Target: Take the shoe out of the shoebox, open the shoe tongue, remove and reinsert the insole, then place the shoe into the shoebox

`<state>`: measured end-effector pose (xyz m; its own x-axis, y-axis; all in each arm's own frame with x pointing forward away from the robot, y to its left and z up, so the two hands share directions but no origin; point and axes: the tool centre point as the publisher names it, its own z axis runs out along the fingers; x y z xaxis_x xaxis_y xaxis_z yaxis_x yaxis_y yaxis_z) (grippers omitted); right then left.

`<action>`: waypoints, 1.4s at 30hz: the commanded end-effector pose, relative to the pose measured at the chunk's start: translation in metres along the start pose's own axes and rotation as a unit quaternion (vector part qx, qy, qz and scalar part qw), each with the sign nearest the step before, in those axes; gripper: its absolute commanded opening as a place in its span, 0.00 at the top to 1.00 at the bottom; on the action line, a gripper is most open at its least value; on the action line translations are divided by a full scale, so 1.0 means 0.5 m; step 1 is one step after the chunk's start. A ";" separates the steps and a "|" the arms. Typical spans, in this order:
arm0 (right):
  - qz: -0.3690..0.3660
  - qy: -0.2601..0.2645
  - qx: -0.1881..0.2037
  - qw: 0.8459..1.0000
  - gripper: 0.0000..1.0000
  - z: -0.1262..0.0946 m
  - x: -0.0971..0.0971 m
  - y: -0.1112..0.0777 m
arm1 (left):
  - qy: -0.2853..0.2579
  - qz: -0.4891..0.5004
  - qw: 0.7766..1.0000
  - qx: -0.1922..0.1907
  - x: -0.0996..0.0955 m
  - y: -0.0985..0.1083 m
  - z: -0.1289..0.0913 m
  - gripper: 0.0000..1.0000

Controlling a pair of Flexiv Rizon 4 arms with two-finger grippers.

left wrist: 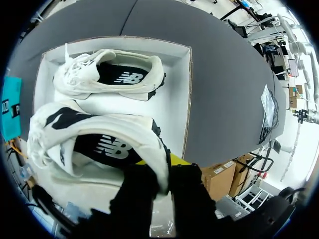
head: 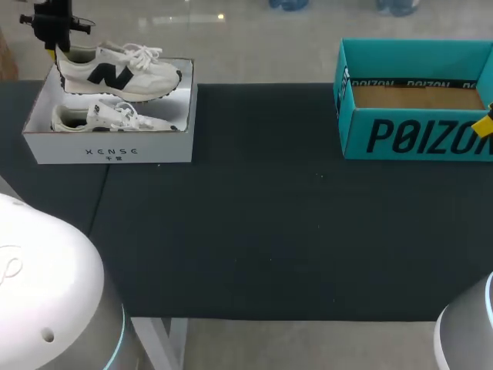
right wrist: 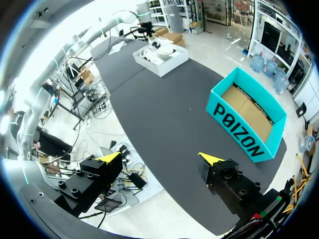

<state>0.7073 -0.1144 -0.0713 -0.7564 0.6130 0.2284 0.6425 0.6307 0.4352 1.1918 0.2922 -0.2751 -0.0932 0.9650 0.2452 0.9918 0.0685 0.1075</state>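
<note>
Head view: the shoe (head: 115,73), white with a dark side mark, sat at about 10 o'clock on the table (head: 262,231), over the rear half of the white shoebox (head: 108,146). Its heel was toward 9 o'clock and its toe toward 3 o'clock. We could not tell whether its sole was clear of the box's rim. The left gripper (head: 55,52) came down on the heel end. In the left wrist view this gripper (left wrist: 159,167) was clamped narrowly on the heel collar of the shoe (left wrist: 99,144), one finger inside the opening and one outside. The dark insole with its white print showed within. The second shoe (head: 115,118) stood upright on its sole in the front half of the same box, toe toward 3 o'clock. From the left wrist it (left wrist: 112,74) lay ahead of the held shoe, on the white floor inside the box wall (left wrist: 187,99). At about 2 o'clock on the table stood the teal box (head: 416,135), open-topped, with a bare brown cardboard floor. One yellow fingertip (head: 484,125) of the right arm showed at that box's 3 o'clock edge. Right wrist view: the right gripper (right wrist: 160,157) stood wide apart and held nothing. The teal box (right wrist: 239,134) lay just ahead of it and the white shoebox (right wrist: 162,64) well beyond, at the far end of the dark table (right wrist: 164,114).
</note>
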 end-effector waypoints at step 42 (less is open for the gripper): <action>0.001 0.001 0.003 1.000 0.00 0.000 -0.003 0.005 | -0.026 -0.010 0.999 0.035 -0.035 -0.003 0.105 0.00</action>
<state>0.7073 -0.1143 -0.0713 -0.7564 0.6129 0.2284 0.6425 0.6308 0.4352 1.2074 0.2850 -0.3512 -0.1201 0.9697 0.2129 0.9927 0.1152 0.0353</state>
